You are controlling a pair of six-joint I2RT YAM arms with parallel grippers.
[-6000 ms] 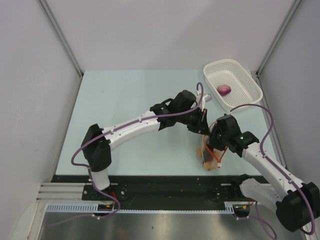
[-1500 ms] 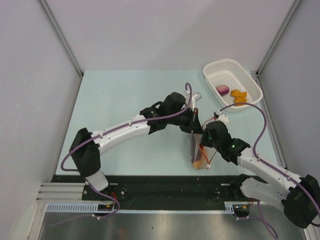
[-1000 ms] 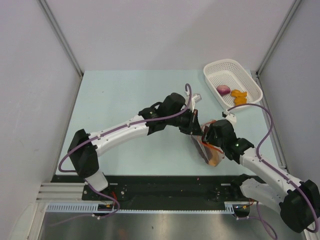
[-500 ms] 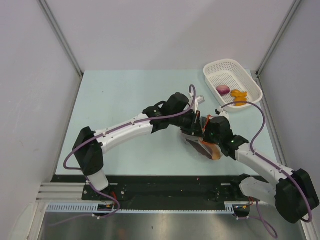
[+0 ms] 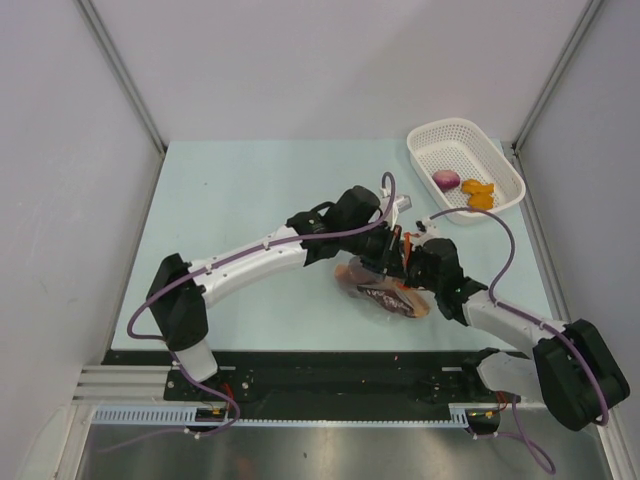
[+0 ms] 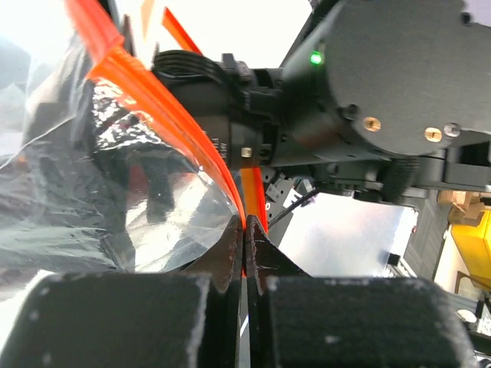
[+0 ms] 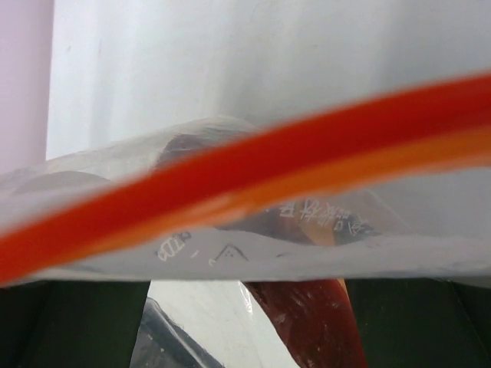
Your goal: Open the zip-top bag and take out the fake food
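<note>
The zip-top bag (image 5: 362,283) lies near the front edge of the table (image 5: 250,190), right of its middle, sagging low between the two wrists. Through the clear plastic a reddish-brown slice (image 7: 311,326) of the fake food shows inside it, below the red-orange zip strip (image 7: 268,176) that crosses the whole right wrist view. The right gripper (image 5: 413,268) sits at the bag's middle. The dark blocks at its base stand well apart, but the plastic hides its fingertips, so I cannot tell if it grips. The left gripper (image 6: 243,244) is just to the right and higher up. Its jaws are pressed together on the bag's edge where the zip strip runs down to them, and the crinkled film bulges to their left. Well apart, at the far right corner, stands the white basket (image 5: 455,152). It holds a purple-pink bulb (image 5: 447,180) and, just right of it, orange chunks (image 5: 478,192), both at its near end.
</note>
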